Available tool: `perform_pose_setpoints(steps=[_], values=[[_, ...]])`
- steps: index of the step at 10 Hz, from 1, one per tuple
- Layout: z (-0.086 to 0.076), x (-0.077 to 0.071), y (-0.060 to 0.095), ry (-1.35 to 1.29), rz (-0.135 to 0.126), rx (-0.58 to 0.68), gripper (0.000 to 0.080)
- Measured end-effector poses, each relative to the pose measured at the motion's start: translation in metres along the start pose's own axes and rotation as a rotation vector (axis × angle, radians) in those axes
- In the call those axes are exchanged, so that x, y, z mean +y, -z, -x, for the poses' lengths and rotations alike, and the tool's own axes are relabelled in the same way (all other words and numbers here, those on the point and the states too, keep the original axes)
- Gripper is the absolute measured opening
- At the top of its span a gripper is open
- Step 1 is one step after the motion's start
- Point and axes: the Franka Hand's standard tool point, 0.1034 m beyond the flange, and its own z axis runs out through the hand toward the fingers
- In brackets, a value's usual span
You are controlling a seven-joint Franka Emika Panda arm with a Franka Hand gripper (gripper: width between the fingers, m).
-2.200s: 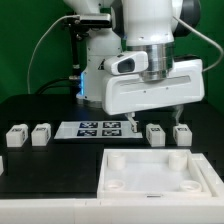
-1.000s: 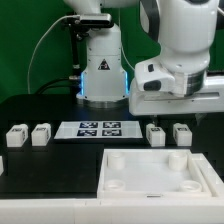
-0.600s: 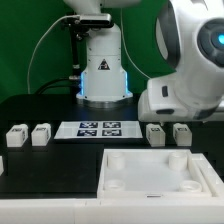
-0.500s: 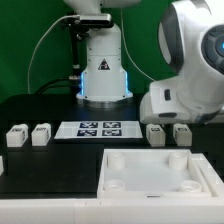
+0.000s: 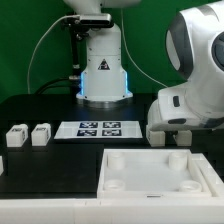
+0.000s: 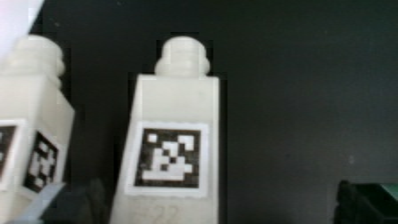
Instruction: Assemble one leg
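Wrist view showed the gripper (image 6: pixel 210 200) open above the leg (image 6: pixel 175 130), lying on the black table (image 6: pixel 302 90) beside a second leg (image 6: pixel 27 110) — clean grasp likely needed jaws centred, clear of that neighbour.

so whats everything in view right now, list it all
legs: four, white with black-and-white tags; two on the exterior view's left of the marker board, two on its right, partly hidden under the arm
marker board: one, white with tags, middle of the table
tray-like piece: one, white, raised rim, front of the table
table: one, black
arm: one, white, exterior view's right
gripper: one, open, dark fingertips either side of one leg
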Motion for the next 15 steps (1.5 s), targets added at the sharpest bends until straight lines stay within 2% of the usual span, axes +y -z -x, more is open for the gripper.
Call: perform_pose_setpoints(steps=[4, 5, 6, 7, 8, 11, 12, 13, 15], values=[[-0.001, 0.006, -0.008, -0.002, -0.004, 0.005, 0.0649], [-0.001, 0.008, -0.009, -0.005, -0.004, 0.003, 0.0619], [-0.001, 0.010, -0.010, -0.008, -0.004, 0.001, 0.0485], [-0.001, 0.012, -0.010, -0.010, -0.005, 0.000, 0.0485], [-0.001, 0.014, -0.010, -0.009, -0.006, 0.000, 0.0298], [-0.002, 0.016, -0.007, -0.010, -0.011, 0.001, 0.0291], [0.001, 0.016, -0.002, -0.009, -0.010, 0.001, 0.0291], [0.010, 0.018, 0.011, -0.009, -0.010, -0.007, 0.0291], [0.035, 0.024, 0.050, -0.024, -0.015, -0.022, 0.0292]])
